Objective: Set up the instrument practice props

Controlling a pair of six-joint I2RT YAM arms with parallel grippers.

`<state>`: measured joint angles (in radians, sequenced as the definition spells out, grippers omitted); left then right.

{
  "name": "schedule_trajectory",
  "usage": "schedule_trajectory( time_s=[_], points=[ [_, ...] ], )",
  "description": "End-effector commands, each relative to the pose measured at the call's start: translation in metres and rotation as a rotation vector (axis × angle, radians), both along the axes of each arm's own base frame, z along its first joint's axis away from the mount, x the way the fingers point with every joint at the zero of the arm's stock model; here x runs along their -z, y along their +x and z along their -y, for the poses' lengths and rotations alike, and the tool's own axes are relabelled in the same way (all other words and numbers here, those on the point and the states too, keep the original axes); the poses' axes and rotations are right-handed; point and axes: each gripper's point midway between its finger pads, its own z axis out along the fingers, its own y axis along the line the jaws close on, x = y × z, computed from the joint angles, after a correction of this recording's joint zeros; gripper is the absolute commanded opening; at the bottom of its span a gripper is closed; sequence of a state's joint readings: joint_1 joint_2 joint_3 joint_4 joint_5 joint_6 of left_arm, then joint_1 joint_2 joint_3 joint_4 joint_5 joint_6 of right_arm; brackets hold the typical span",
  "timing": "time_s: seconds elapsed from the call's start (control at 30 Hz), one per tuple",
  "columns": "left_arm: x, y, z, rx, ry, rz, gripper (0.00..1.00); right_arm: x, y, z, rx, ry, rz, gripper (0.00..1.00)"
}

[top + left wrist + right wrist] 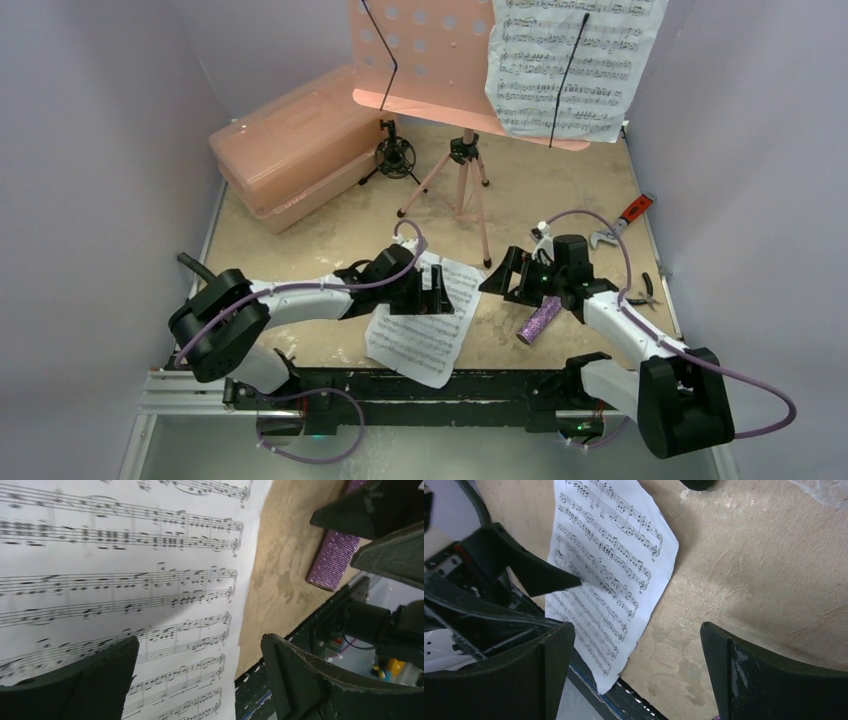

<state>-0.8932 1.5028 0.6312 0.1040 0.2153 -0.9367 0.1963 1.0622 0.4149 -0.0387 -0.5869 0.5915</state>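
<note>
right end effector (508, 278) near diagonal microphone (538, 321)

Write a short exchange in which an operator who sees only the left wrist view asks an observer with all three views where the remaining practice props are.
Operator: I see one page lying flat. Where is the other?
Observer: The second page stands on the pink music stand, on the right half of its desk in the top view.
Operator: And the shock-mount tripod?
Observer: The shock-mount tripod stands upright just left of the stand's legs, beside the pink case.
</note>
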Motion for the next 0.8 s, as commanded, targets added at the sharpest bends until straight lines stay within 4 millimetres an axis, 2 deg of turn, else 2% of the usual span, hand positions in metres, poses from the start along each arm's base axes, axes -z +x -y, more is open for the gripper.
schedule_trajectory(
  time_s=[0.0,0.17,0.3,0.47,0.57,0.73,0.77],
  points=[
    [-0.028,0.033,-0.029,-0.071,0.145,0.134,0.92,0.008,-0.002,-0.002,0.008,0.007,-0.052,0.96],
    [-0.023,0.050,-0.077,-0.115,0.209,0.093,0.93,0.017,-0.002,-0.010,-0.002,0.061,-0.094,0.91],
    [-0.007,0.048,-0.104,-0.113,0.209,0.020,0.93,0.022,0.005,-0.015,-0.007,0.104,-0.084,0.85],
    [0.015,0.033,-0.105,-0.066,0.182,-0.059,0.88,0.036,0.019,-0.021,-0.033,0.116,-0.064,0.79],
    [0.024,0.027,-0.099,-0.048,0.147,-0.089,0.85,0.042,0.026,-0.030,-0.077,0.128,-0.056,0.70],
    [0.030,0.026,-0.090,-0.035,0.096,-0.100,0.84,0.042,0.031,-0.049,-0.160,0.151,-0.036,0.45],
    [0.030,0.026,-0.088,-0.030,0.086,-0.101,0.84,0.041,0.032,-0.050,-0.166,0.147,-0.031,0.43]
  ],
)
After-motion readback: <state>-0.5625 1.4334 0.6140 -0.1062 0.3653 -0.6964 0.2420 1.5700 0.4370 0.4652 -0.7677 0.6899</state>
